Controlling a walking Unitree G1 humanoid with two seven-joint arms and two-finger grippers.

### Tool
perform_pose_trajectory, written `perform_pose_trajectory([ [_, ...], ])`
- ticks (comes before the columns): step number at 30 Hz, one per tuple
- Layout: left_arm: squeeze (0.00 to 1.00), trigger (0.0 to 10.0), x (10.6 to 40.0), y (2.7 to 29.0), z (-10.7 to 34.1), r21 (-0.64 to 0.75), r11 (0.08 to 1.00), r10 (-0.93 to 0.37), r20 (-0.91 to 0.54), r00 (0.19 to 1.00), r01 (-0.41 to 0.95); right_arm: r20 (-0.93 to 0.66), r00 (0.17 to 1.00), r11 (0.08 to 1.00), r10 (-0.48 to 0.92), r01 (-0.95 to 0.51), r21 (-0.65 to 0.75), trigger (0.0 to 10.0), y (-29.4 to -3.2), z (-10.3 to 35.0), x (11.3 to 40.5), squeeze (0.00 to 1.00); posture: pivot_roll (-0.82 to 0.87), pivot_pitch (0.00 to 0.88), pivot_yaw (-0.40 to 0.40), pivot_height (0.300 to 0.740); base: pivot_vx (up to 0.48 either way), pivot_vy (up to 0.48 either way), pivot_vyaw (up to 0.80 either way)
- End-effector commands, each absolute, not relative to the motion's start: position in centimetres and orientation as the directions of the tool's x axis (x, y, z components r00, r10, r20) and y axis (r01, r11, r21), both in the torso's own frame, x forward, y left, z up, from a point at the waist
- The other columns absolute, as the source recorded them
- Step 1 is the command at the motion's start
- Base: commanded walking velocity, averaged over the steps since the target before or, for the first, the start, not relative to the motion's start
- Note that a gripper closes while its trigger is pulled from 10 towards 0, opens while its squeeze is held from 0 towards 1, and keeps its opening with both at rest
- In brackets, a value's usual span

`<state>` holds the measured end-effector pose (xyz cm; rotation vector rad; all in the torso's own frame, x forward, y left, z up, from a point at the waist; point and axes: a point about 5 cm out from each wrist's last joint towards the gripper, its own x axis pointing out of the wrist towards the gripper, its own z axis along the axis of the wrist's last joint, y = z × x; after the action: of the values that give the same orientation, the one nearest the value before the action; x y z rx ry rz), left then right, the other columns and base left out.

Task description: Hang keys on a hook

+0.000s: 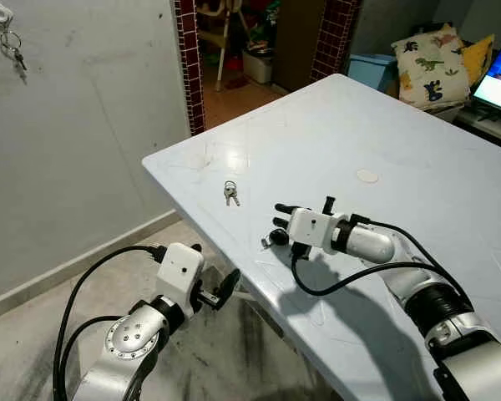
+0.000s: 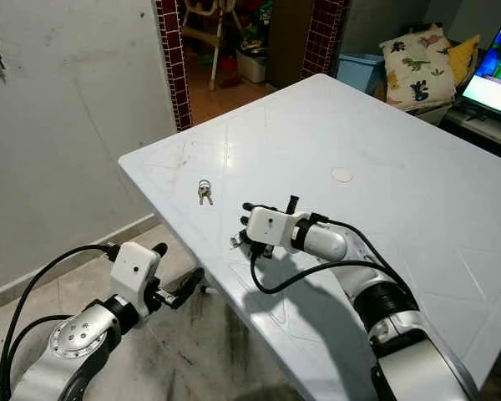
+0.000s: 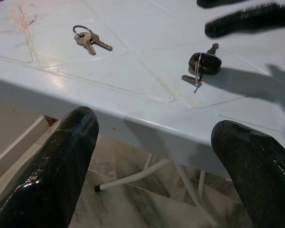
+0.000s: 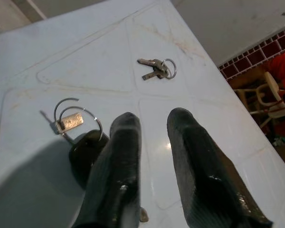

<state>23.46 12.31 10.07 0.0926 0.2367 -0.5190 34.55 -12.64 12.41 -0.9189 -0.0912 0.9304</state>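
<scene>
In the left eye view, a pale blue table (image 1: pixel 417 184) was seen with a small bunch of keys (image 1: pixel 230 193) lying flat near its corner. The right gripper (image 1: pixel 280 225) was held low over the tabletop, just beside a black key fob (image 1: pixel 276 238) with a ring, its fingers slightly parted and clamped on nothing. The left gripper (image 1: pixel 221 288) was held just outside the table edge, over the floor, fingers apart. On the grey wall (image 1: pixel 92 125), a white hook (image 1: pixel 0 15) was seen at the upper left, with another set of keys (image 1: pixel 13 50) hung from it. In the right eye view, the same layout was shown, with the bunch of keys well apart from the right gripper. In the left wrist view, the two black fingers (image 3: pixel 52 175) were spread wide, with the table edge between them; the keys and the fob lay on the tabletop beyond. In the right wrist view, the fingers (image 4: pixel 199 166) were seen with a narrow gap, the fob and its ring (image 4: pixel 78 118) lying just beside one of them, the keys farther off.
</scene>
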Motion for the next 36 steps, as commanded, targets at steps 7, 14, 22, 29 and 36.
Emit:
perform_pose_trajectory([
  [7, 0.0, 10.0, 23.7, 12.3, 10.3, 0.045, 0.858, -0.487, -0.244, 0.839, 0.511, -0.383, 0.549, 0.178, 0.743, -0.714, -0.677, 10.0, -11.8, 11.8, 34.5, 1.0, 0.13, 0.064, -0.022, 0.74, 0.0, 0.0, 0.0],
  [14, 0.0, 10.0, 23.7, 12.4, 10.3, 0.046, 0.86, -0.484, -0.243, 0.841, 0.508, -0.415, 0.522, 0.152, 0.745, -0.739, -0.657, 10.0, -11.6, 11.4, 34.5, 0.95, 0.13, 0.064, -0.024, 0.74, 0.0, 0.0, 0.0],
  [22, 0.0, 10.0, 23.8, 12.3, 10.3, 0.046, 0.859, -0.486, -0.241, 0.84, 0.51, -0.418, 0.524, 0.15, 0.742, -0.738, -0.658, 10.0, -11.5, 11.6, 34.7, 0.07, 0.13, 0.062, -0.024, 0.74, 0.0, 0.0, 0.0],
  [29, 0.0, 10.0, 23.8, 12.3, 10.3, 0.047, 0.86, -0.484, -0.24, 0.842, 0.508, -0.427, 0.513, 0.142, 0.745, -0.747, -0.65, 0.0, -11.4, 11.4, 34.7, 0.0, 0.14, 0.062, -0.027, 0.74, 0.0, 0.0, 0.0],
  [36, 0.0, 10.0, 23.8, 12.3, 10.3, 0.046, 0.861, -0.483, -0.239, 0.842, 0.507, -0.43, 0.512, 0.142, 0.744, -0.75, -0.646, 0.0, -11.5, 11.3, 34.8, 0.0, 0.14, 0.062, -0.028, 0.74, 0.0, 0.0, 0.0],
])
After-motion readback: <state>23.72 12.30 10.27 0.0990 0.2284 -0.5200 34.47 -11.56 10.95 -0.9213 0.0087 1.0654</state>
